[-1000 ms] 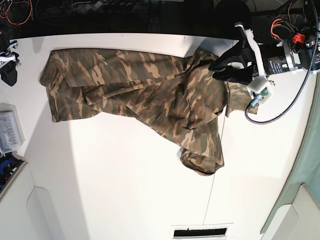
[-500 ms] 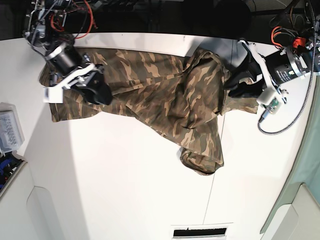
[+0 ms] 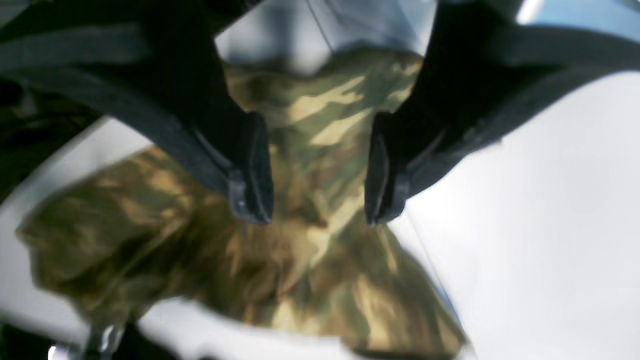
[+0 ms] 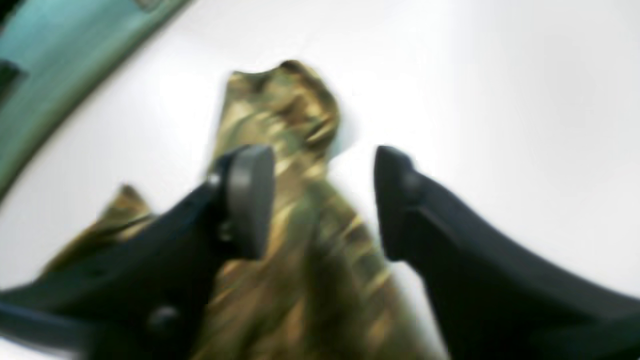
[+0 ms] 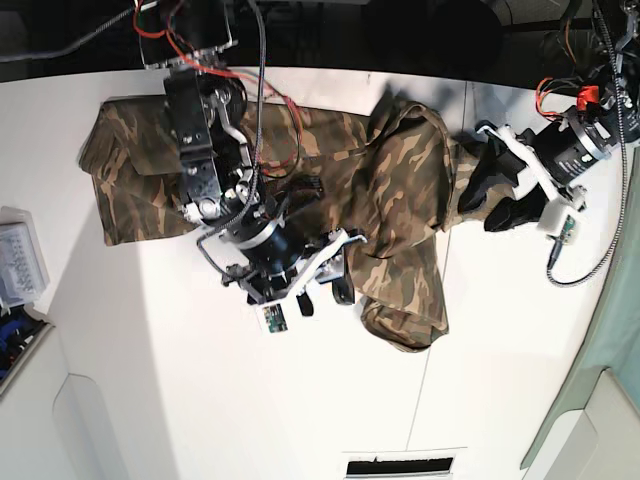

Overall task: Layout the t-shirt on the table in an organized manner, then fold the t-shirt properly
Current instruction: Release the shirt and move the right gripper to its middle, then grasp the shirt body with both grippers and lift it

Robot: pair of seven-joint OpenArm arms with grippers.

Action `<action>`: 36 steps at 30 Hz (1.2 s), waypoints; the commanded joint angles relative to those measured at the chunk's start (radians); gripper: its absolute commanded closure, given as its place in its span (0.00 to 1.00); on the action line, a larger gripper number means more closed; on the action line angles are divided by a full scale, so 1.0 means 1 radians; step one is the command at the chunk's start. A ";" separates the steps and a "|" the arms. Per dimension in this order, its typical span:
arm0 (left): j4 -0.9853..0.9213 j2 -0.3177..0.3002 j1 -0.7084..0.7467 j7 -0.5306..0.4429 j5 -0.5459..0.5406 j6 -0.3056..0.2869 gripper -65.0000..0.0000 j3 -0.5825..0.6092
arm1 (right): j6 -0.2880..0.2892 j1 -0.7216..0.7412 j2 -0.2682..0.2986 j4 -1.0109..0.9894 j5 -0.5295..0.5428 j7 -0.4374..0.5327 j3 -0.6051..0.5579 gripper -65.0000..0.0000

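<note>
The camouflage t-shirt (image 5: 380, 190) lies crumpled across the far half of the white table (image 5: 200, 400), its right part bunched and a folded lobe hanging toward the front. My right gripper (image 5: 325, 285) reaches over the shirt's middle to its lower edge. In the right wrist view it (image 4: 320, 200) is open, with blurred t-shirt fabric (image 4: 300, 280) below the fingers. My left gripper (image 5: 487, 200) hovers at the shirt's right edge. The left wrist view shows it (image 3: 317, 205) open, with t-shirt cloth (image 3: 310, 270) under the gap and nothing pinched.
A clear plastic box (image 5: 20, 265) sits at the table's left edge. A dark slot (image 5: 398, 465) is set in the front edge. A thin seam (image 5: 425, 380) runs front to back. A teal panel (image 5: 600, 360) borders the right side.
The right arm swung from the shirt's left end over to its middle lower edge and opened its jaws. The left gripper opened and drew slightly right, off the bunched fabric.
</note>
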 commanded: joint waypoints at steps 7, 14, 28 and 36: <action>-0.207 0.074 -0.134 -0.029 0.037 0.008 0.49 0.080 | 0.048 0.188 -0.006 -0.333 0.002 0.024 -0.003 0.41; -0.287 0.095 -0.163 -0.029 0.043 0.008 0.69 0.119 | 0.052 0.190 -0.006 -0.443 0.020 0.031 -0.004 0.80; -0.149 -0.031 -0.153 0.004 0.007 -0.044 1.00 0.052 | 0.091 0.185 0.003 -0.111 -0.018 -0.053 0.101 1.00; 0.006 -0.073 -0.102 0.077 -0.145 -0.064 1.00 -0.051 | 0.156 0.169 -0.009 -0.025 0.180 -0.141 0.135 0.97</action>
